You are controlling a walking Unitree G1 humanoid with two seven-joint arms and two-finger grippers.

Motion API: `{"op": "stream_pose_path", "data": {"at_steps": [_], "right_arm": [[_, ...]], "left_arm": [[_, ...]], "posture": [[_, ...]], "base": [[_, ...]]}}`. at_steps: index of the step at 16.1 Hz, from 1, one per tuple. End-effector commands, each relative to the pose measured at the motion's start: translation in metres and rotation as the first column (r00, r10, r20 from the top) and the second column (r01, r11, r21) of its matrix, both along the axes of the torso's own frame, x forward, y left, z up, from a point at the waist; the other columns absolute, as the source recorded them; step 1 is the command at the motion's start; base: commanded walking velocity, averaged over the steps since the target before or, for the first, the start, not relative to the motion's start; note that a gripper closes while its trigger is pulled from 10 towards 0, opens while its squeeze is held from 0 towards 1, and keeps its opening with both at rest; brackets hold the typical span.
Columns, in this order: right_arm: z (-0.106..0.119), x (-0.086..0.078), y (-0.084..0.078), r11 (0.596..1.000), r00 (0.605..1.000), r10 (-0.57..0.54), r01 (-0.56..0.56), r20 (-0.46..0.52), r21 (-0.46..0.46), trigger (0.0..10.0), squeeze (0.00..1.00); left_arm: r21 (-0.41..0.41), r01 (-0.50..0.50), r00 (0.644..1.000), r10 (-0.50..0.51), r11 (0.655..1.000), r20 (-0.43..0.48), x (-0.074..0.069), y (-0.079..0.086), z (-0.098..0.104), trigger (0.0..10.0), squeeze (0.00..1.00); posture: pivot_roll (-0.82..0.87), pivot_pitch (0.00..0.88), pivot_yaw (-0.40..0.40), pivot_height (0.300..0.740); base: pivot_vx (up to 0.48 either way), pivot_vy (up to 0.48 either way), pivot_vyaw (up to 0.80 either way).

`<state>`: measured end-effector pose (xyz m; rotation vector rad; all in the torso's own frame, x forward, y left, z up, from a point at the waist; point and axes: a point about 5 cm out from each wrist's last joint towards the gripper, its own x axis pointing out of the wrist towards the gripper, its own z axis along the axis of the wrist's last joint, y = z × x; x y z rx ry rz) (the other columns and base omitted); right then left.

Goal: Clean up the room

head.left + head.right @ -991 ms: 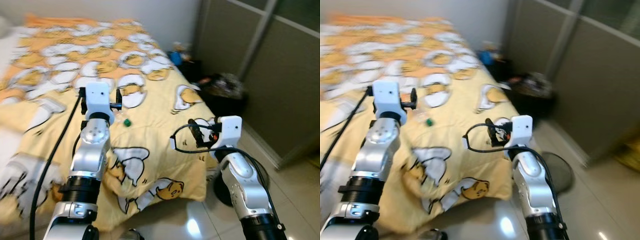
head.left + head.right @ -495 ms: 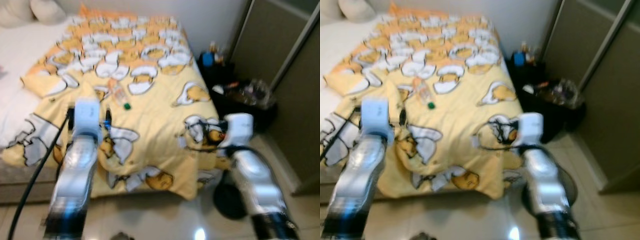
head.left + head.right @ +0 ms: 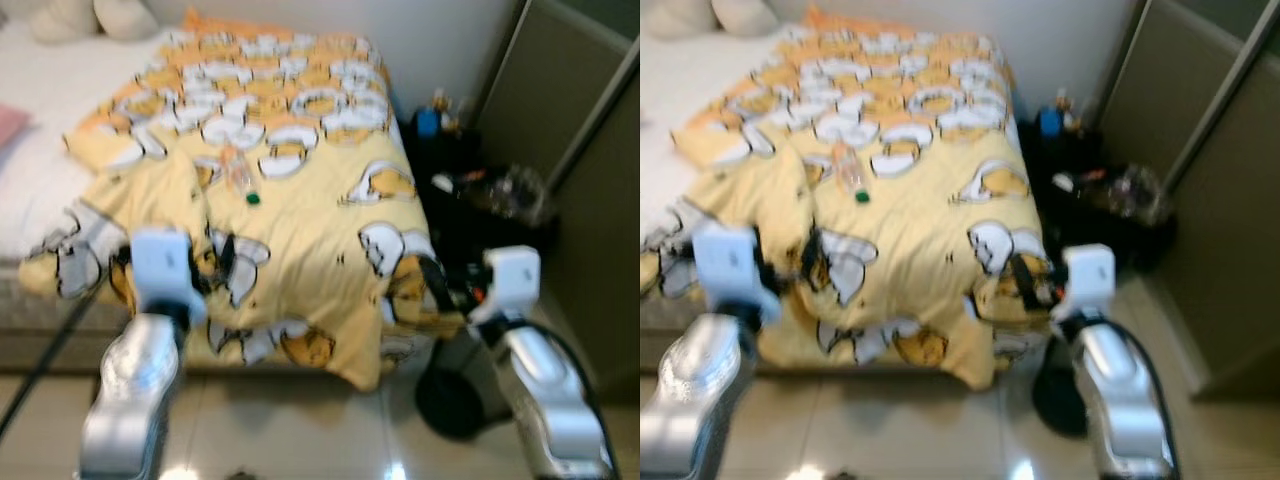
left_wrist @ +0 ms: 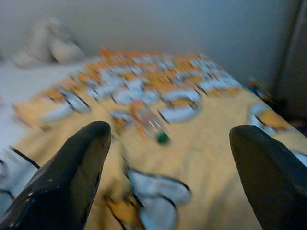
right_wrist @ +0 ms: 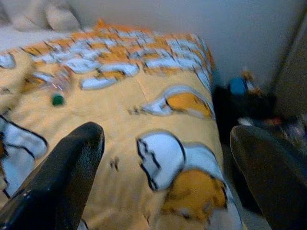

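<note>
On yellow bed (image 3: pixel 300 220): bottle (image 3: pixel 240 178); tiled floor (image 3: pixel 300 430).

My right gripper (image 5: pixel 168 177) is spread wide, fingers (image 5: pixel 62 177) apart; beyond lies the yellow blanket (image 5: pixel 129 110). A green-capped bottle (image 5: pixel 58 86) rests there; all blurred.

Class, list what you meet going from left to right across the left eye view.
Left gripper → bottle → right gripper → black bin
</note>
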<state>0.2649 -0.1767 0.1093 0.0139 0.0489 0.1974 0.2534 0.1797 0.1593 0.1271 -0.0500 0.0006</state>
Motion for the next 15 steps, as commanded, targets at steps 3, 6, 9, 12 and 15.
{"op": "stream_pose_path", "data": {"at_steps": [3, 6, 9, 12, 15], "right_arm": [[0.0, 0.004, -0.002, 1.0, 1.0, -0.015, 0.015, -0.011, -0.003, 10.0, 0.0], [-0.003, 0.007, 0.002, 1.0, 1.0, 0.004, -0.004, -0.015, -0.002, 10.0, 0.0], [-0.006, 0.009, 0.007, 1.0, 0.999, 0.024, -0.024, -0.024, -0.006, 10.0, 0.0], [-0.009, 0.012, 0.011, 1.0, 0.999, 0.023, -0.024, -0.04, -0.01, 10.0, 0.0], [-0.007, 0.014, 0.01, 1.0, 0.999, 0.024, -0.024, -0.033, -0.013, 10.0, 0.0]], "left_arm": [[0.008, -0.01, 1.0, 0.01, 1.0, 0.002, 0.004, 0.004, 0.004, 10.0, 0.0], [0.011, -0.014, 1.0, 0.014, 1.0, 0.013, 0.013, 0.003, 0.004, 10.0, 0.0], [0.011, -0.029, 0.999, 0.028, 1.0, 0.026, 0.024, 0.009, 0.008, 10.0, 0.0], [0.022, -0.035, 0.999, 0.035, 0.999, 0.03, 0.035, 0.015, 0.013, 10.0, 0.0], [-0.02, -0.054, 0.998, 0.055, 0.998, 0.033, 0.036, 0.019, 0.012, 10.0, 0.0]], "posture": [[-0.07, 0.0, -0.014, 0.74], [-0.07, 0.0, -0.013, 0.74], [-0.07, 0.0, -0.016, 0.74], [-0.07, 0.0, -0.022, 0.74], [-0.08, 0.0, -0.018, 0.74]], "base": [[0.35, -0.325, 0.58], [0.373, -0.299, 0.55], [0.394, -0.27, 0.53], [0.418, -0.082, 0.18], [0.475, 0.0, 0.0]]}}
